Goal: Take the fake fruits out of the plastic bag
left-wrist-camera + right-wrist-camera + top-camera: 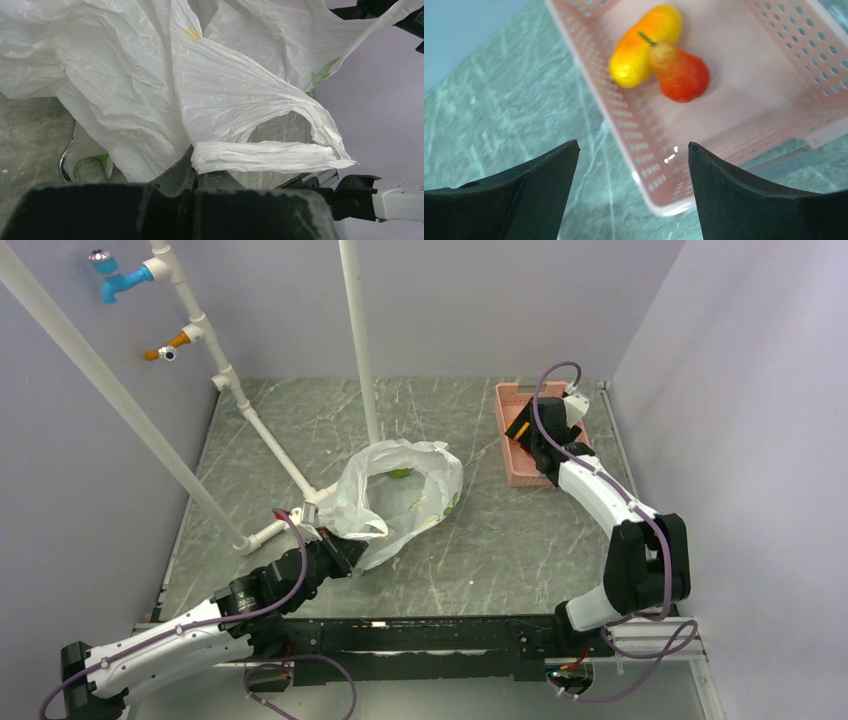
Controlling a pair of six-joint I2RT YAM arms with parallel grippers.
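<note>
The white plastic bag (400, 495) lies open in the middle of the table, and a green apple (400, 474) shows inside it at the far side. My left gripper (345, 552) is shut on the bag's near handle loop (265, 155). In the right wrist view an orange-yellow mango (644, 44) and a red pear (681, 72) lie side by side in the pink basket (644, 145). My right gripper (520, 430) is open and empty, hovering over the basket's near left corner (633, 146).
The pink basket (510, 455) stands at the back right near the wall. White pipes (265, 440) cross the left and centre of the table, and one upright pipe (358, 340) stands just behind the bag.
</note>
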